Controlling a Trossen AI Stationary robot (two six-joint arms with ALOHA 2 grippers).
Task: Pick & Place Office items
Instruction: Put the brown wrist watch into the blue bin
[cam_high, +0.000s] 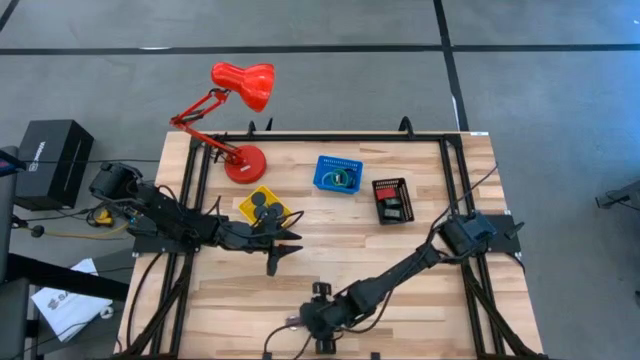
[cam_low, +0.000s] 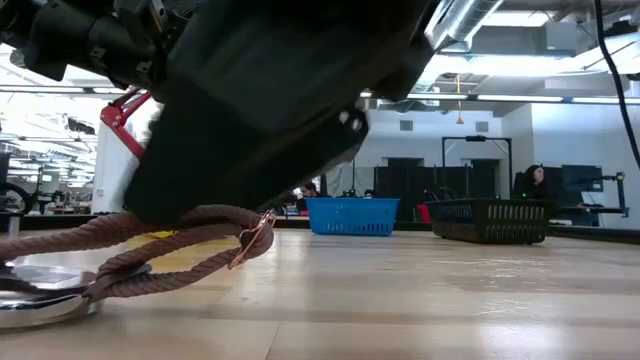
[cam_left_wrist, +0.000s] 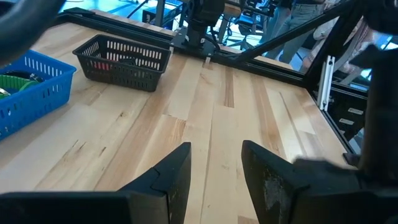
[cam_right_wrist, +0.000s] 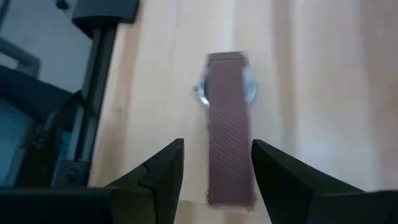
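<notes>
A: Wristwatch (cam_right_wrist: 229, 127) first: where is it lying relative to your right end effector (cam_right_wrist: 216, 165)?

B: You are hovering straight over it at the near edge of the bench (cam_high: 400, 250). Its brownish woven strap is running lengthwise through the gap between your two fingers (cam_right_wrist: 160, 168), and its metal case is sitting just beyond the fingertips. The fingers are spread wide and gripping nothing.

A: Why line up that way?

B: Likely so you are closing across the narrow strap and not the round case. In the low view the strap (cam_low: 150, 245) is looping up off the wood, which should give the fingers something to bite.

A: And your left end effector (cam_high: 283, 252)?

B: It is waiting near the middle, fingers apart and empty, with the yellow basket (cam_high: 262, 206) just behind it. Black round rolls (cam_high: 265, 210) are sitting in that basket.

A: Where are the other bins?

B: Blue basket (cam_high: 337, 173) and black basket (cam_high: 392, 199) are standing well beyond your right end effector, at the far side, so you are facing a long carry.
</notes>
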